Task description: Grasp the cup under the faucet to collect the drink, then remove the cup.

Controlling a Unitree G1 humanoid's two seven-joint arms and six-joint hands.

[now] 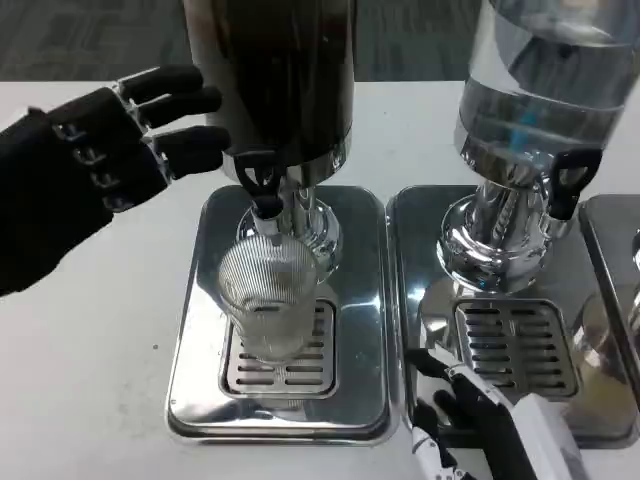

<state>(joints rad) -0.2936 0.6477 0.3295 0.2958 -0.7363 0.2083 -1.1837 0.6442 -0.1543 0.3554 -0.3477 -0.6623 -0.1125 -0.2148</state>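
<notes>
A clear ribbed cup [268, 300] stands upright on the drip grate of the left dispenser's steel base [200, 330], directly under the black faucet [262, 185] of the dark drink tank [275, 70]. I cannot tell whether any liquid is in the cup. My left hand [110, 145], black with its fingers spread, hovers at upper left with its fingertips near the faucet handle, holding nothing. My right hand [470, 415] sits low at the bottom edge, right of the cup, on the front of the second base, with its fingers apart.
A second dispenser with a clear tank [540, 80] and black tap [572, 180] stands on its own steel tray [420, 250] to the right. The edge of a third tray [612, 300] shows at the far right. White tabletop [90, 360] lies to the left.
</notes>
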